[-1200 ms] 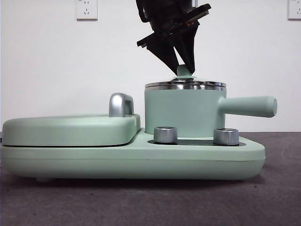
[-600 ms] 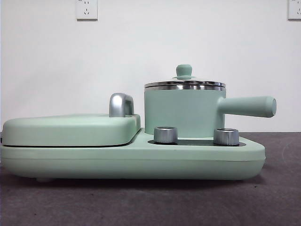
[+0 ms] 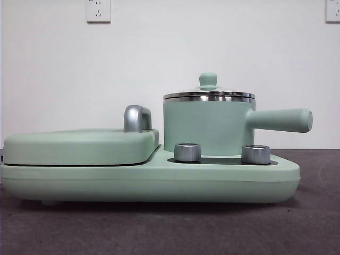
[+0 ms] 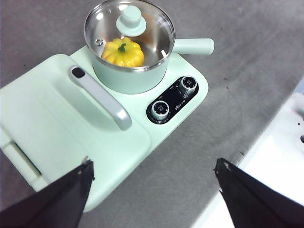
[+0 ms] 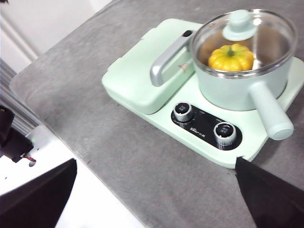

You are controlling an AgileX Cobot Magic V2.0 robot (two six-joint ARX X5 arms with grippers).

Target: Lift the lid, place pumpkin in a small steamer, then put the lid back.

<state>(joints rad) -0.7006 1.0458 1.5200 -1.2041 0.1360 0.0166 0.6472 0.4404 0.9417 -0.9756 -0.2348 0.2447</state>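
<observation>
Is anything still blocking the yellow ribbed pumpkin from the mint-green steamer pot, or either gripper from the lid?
Nothing visible does. The yellow ribbed pumpkin already sits inside the mint-green steamer pot, with the chrome-rimmed glass lid on top. Both grippers are wide open, well away.

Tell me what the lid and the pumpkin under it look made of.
The lid looks like clear glass in a shiny chrome metal rim, since the pumpkin shows through it; its matte mint knob is probably plastic. The pumpkin looks like glossy yellow-orange plastic, with highlights on its ribs.
</observation>
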